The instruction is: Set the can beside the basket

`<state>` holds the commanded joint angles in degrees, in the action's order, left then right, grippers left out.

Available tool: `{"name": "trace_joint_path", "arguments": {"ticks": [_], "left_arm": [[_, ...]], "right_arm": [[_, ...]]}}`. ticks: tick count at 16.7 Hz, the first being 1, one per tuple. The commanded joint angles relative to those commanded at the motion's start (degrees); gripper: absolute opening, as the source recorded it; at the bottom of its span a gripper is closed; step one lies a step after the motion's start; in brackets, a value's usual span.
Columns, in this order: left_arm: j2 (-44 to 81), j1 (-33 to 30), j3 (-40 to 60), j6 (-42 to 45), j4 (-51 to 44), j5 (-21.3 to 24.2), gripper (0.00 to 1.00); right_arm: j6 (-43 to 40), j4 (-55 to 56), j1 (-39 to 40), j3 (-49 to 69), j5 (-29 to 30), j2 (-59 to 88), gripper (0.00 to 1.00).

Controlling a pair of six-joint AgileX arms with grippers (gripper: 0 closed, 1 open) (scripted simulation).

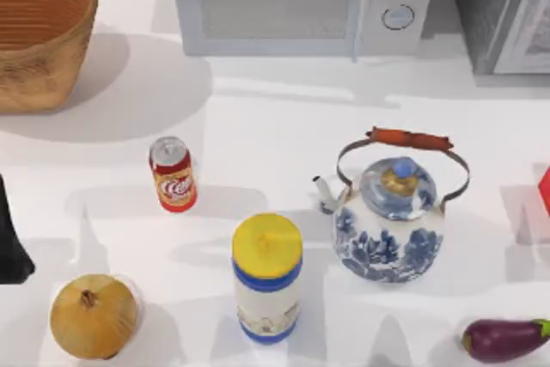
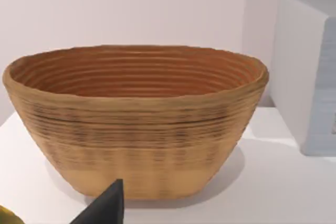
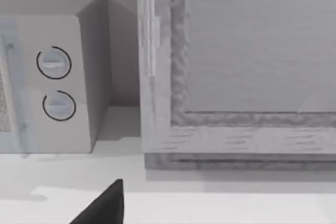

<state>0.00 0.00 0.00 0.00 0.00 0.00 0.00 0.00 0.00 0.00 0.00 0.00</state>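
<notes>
— Where do we stand with the can [image 1: 174, 174]?

— From above we see it upright on the table [image 1: 275, 126], left of centre, well apart from the basket [image 1: 39, 36], which sits at the far left corner. Nothing touches the can. An onion [image 1: 93, 316] lies near the front left, a yellow-lidded container [image 1: 267, 278] stands to the can's right and nearer the front, and a blue-and-white kettle [image 1: 391, 221] stands further right. An eggplant [image 1: 504, 339] lies at the front right, and a microwave [image 1: 301, 2] runs along the back.

— And our arms?

— Our left arm [image 1: 13, 242] shows as a dark shape at the left edge, between basket and onion. Its wrist camera gives us what the top view cannot: the basket [image 2: 136, 124] side-on, ribbed wall and hollow inside, with one dark fingertip [image 2: 107, 208] of the left gripper at the picture's edge. We cannot tell how wide those jaws stand.

— The right side?

— The right wrist camera faces the microwave's two dials [image 3: 55, 82] and a grey cabinet [image 3: 236, 66] beside it, a corner the top view barely catches. One dark fingertip [image 3: 105, 205] of the right gripper shows there; again we cannot tell its opening.
</notes>
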Motion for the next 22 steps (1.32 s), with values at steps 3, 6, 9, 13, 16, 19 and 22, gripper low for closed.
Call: {"name": "trace_joint_path", "arguments": {"ticks": [3, 6, 9, 13, 16, 19, 22], "left_arm": [[0.6, -0.2, 0.5, 0.1, -0.4, 0.0, 1.00], [5.9, -1.6, 5.4, 1.4, -4.4, 0.1, 1.00], [16.4, -4.0, 15.0, 3.6, -11.4, 0.2, 1.00], [38.1, -8.0, 32.7, 7.4, -23.9, 0.1, 1.00], [55.6, -11.4, 46.8, 10.6, -34.3, 0.1, 1.00], [71.8, -14.8, 60.7, 13.8, -44.6, 0.0, 1.00], [87.3, -17.9, 73.7, 16.7, -54.1, 0.0, 1.00]], "right_arm": [[0.0, 0.0, 0.0, 0.0, 0.0, 0.0, 1.00], [0.0, 0.0, 0.0, 0.0, 0.0, 0.0, 1.00], [0.0, 0.0, 0.0, 0.0, 0.0, 0.0, 1.00], [0.0, 0.0, 0.0, 0.0, 0.0, 0.0, 1.00], [0.0, 0.0, 0.0, 0.0, 0.0, 0.0, 1.00], [0.0, 0.0, 0.0, 0.0, 0.0, 0.0, 1.00], [0.0, 0.0, 0.0, 0.0, 0.0, 0.0, 1.00]]}}
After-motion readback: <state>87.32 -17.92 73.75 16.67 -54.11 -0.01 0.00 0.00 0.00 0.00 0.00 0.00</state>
